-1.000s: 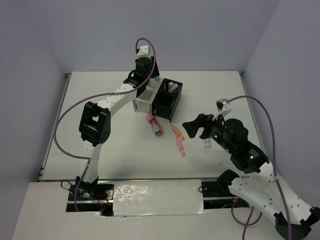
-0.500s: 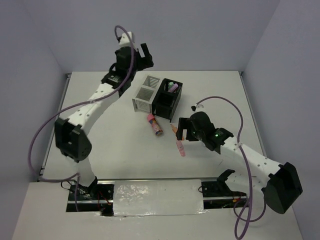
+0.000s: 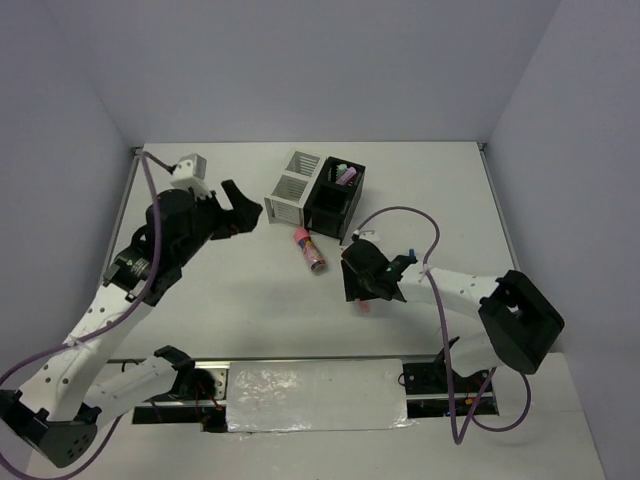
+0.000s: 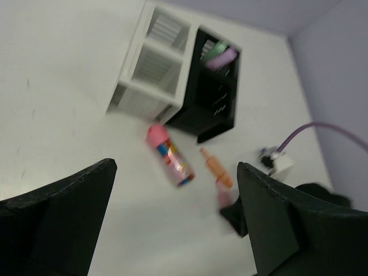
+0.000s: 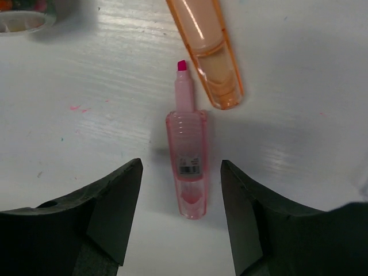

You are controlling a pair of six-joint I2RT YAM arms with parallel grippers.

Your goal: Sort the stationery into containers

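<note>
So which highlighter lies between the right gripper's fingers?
The pink highlighter, tip uncapped, inside the open right gripper; the orange highlighter lies beyond its tip, outside.

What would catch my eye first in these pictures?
The right gripper, low over the table's middle, straddles a pink highlighter, jaws apart, an orange highlighter just beyond. Behind stand a white box and a black box side by side, a pink tube lying before them.

Stock: 1 pink highlighter [image 5: 187, 161], transl.; 1 orange highlighter [image 5: 208, 54], transl.; 1 white organiser [image 3: 290, 192]; 1 black organiser [image 3: 334, 206]; 1 tube [image 3: 310, 250], pink cap, multicolour print.
</note>
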